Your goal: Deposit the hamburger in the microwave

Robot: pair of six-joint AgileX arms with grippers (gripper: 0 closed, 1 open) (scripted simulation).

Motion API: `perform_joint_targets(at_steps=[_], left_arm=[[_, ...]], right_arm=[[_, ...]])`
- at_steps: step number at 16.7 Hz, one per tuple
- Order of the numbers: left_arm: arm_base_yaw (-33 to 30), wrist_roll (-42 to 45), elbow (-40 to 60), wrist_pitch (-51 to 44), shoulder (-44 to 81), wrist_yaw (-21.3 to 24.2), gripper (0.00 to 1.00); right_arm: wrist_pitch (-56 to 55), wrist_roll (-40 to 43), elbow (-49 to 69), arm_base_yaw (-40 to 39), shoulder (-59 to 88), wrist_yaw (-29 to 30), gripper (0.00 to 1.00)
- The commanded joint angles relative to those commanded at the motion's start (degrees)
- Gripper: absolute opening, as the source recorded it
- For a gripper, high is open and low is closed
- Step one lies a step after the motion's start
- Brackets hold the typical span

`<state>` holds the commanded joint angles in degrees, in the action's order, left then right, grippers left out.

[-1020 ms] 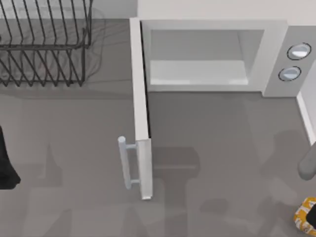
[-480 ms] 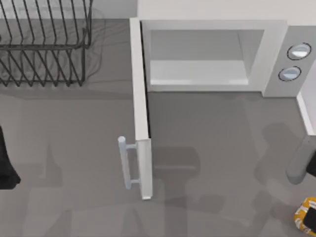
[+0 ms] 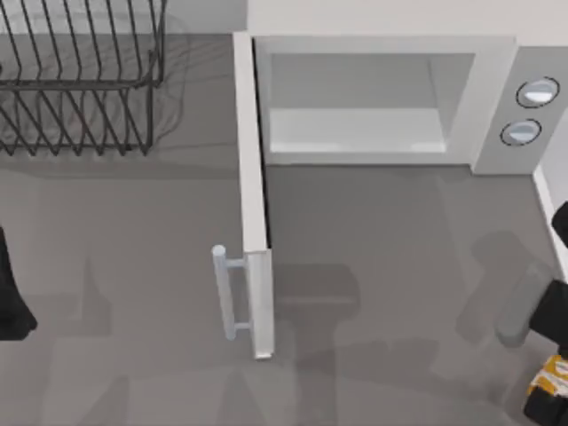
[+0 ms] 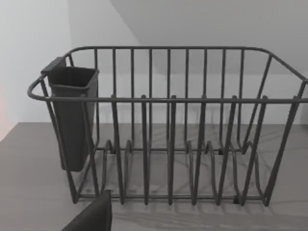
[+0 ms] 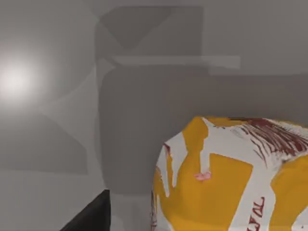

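right arm (image 3: 541, 306) has slid further in over the hamburger (image 3: 551, 376) vs before; grip state can't tell; microwave (image 3: 373, 98) door open.

The hamburger (image 5: 231, 178) carries dark red lettering on a white patch of its wrapper, seen in the right wrist view; the letters are cut off and tilted and cannot be read. Nothing else bears readable text, numbers or signs.
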<state>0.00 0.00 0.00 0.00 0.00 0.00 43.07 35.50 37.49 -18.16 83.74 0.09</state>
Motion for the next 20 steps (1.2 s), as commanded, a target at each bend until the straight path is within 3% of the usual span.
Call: perform_joint_targets(at_steps=[4,9,20], left_arm=[[0.0,0.0,0.0,0.0,0.0,0.0,1.00],[0.0,0.0,0.0,0.0,0.0,0.0,1.00],[0.0,0.0,0.0,0.0,0.0,0.0,1.00]], right_arm=[[-9.1,-0.1,-4.5,-0.1,4.8,0.0,1.00],[-10.1,-0.2,-5.1,-0.1,5.4,0.0,1.00],[-10.1,-0.2,-5.1,-0.1,5.4,0.0,0.17]])
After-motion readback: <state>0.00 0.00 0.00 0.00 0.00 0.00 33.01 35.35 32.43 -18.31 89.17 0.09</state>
